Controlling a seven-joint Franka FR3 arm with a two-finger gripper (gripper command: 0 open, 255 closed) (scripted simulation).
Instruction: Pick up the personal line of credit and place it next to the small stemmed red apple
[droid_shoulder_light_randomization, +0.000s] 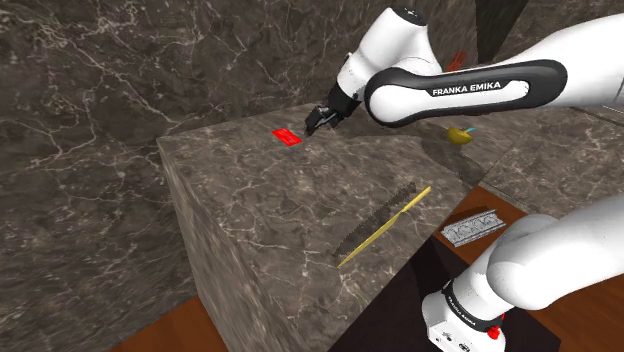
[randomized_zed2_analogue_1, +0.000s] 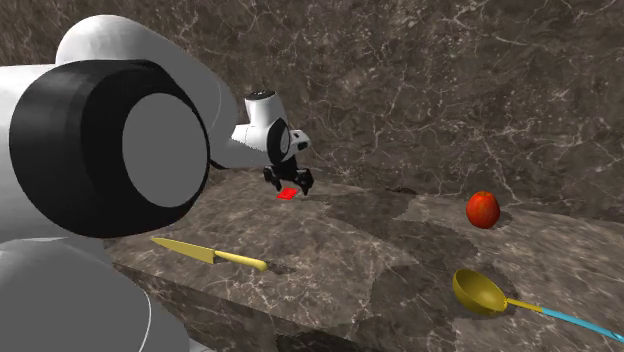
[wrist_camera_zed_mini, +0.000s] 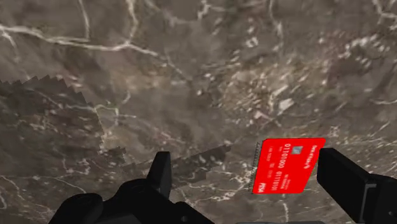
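A red card (droid_shoulder_light_randomization: 288, 136) lies flat on the dark marble counter (droid_shoulder_light_randomization: 300, 220), near its far edge. The black gripper (droid_shoulder_light_randomization: 318, 122) hangs just beside and above it, fingers pointing down. In the wrist view the gripper (wrist_camera_zed_mini: 251, 180) is open and the card (wrist_camera_zed_mini: 289, 165) lies on the marble between the two fingers, close to one finger (wrist_camera_zed_mini: 343, 178); I cannot tell whether it touches. In the second exterior view the gripper (randomized_zed2_analogue_1: 288, 182) hovers over the card (randomized_zed2_analogue_1: 287, 193), and a red apple (randomized_zed2_analogue_1: 483, 210) stands far off toward that view's right.
A yellow-handled knife (droid_shoulder_light_randomization: 385, 225) lies near the counter's front edge. A yellow ladle (randomized_zed2_analogue_1: 480, 292) with a blue handle lies near the apple. A grey ridged object (droid_shoulder_light_randomization: 472, 227) sits lower down beside the stand. A marble wall backs the counter.
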